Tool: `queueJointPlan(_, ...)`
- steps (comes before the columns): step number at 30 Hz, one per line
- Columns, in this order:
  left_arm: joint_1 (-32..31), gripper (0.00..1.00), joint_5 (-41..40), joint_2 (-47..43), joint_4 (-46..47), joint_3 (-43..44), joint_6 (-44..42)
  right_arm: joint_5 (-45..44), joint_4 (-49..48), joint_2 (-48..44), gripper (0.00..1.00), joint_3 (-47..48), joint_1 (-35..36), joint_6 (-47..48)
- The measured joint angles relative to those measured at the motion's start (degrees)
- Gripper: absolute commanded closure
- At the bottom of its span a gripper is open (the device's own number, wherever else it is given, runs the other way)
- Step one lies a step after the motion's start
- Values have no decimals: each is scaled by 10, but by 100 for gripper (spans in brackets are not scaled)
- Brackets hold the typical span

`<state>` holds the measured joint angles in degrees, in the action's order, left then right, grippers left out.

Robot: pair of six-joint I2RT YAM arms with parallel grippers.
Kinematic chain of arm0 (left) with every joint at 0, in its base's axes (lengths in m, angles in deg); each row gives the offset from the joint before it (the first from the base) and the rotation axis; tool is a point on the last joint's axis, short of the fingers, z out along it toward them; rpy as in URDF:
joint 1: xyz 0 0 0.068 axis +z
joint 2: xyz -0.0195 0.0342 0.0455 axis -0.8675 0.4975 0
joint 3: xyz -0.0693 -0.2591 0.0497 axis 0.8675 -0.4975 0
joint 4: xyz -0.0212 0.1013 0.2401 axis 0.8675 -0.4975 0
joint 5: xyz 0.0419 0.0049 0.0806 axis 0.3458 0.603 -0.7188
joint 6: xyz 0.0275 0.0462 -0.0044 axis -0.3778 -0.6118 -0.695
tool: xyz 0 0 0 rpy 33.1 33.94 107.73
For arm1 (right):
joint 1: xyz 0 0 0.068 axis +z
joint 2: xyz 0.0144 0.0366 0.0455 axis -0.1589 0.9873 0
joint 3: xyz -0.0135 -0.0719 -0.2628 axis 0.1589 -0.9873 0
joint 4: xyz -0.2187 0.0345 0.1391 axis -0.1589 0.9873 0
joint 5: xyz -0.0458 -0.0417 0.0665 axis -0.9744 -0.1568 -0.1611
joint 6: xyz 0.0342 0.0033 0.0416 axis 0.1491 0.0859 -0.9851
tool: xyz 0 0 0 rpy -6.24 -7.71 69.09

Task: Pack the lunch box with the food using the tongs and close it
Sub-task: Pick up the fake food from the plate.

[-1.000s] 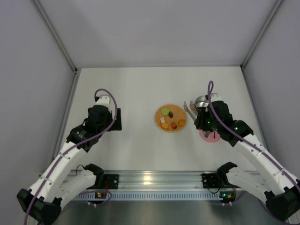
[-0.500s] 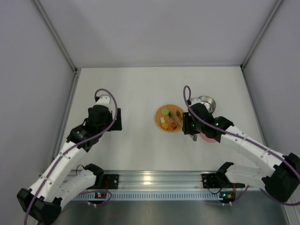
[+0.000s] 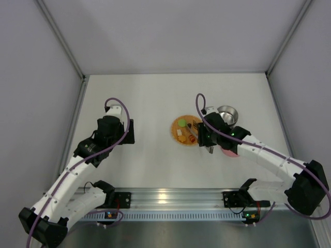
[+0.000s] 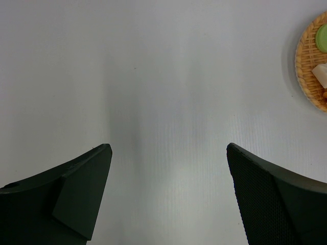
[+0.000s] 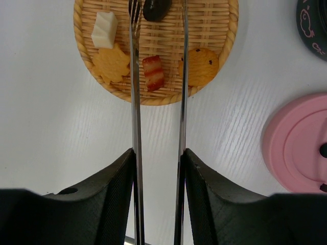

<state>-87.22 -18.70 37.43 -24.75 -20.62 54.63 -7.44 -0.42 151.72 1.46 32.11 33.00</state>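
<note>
My right gripper [image 5: 158, 153] is shut on the tongs [image 5: 134, 102], pressing their two slim silver arms from outside. The arms reach over the orange woven plate [image 5: 214, 20] and straddle the red-brown piece [image 5: 153, 72]; their tips lie near the black piece [image 5: 157, 8]. A white block [image 5: 104, 29] and two orange cookies [image 5: 111, 63] also lie on the plate, as does a green disc [image 3: 182, 122]. The steel lunch box [image 3: 227, 113] stands right of the plate, its pink lid [image 3: 231, 150] flat on the table nearer me. My left gripper [image 4: 168, 153] hangs open over bare table.
The woven plate [image 3: 178, 139] sits mid-table, with my right arm [image 3: 258, 152] stretching across the pink lid toward it. The dark outer wall of the lunch box [image 5: 312, 20] shows at the right wrist view's top right corner. White walls enclose the table on three sides.
My right arm has swung left with the tongs, from over the lunch box to over the woven plate. The left arm has not moved.
</note>
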Motion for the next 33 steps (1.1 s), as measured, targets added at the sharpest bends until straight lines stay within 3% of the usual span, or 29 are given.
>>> queueJointPlan(7,0,1,0,1,0,0,0,-2,-10,23,61,1,0,0)
queueJointPlan(14,0,1,0,3,0,0,0,-3,-10,27,73,2,0,-4)
queueJointPlan(33,-1,1,0,3,0,0,0,-73,12,-43,73,46,0,-4)
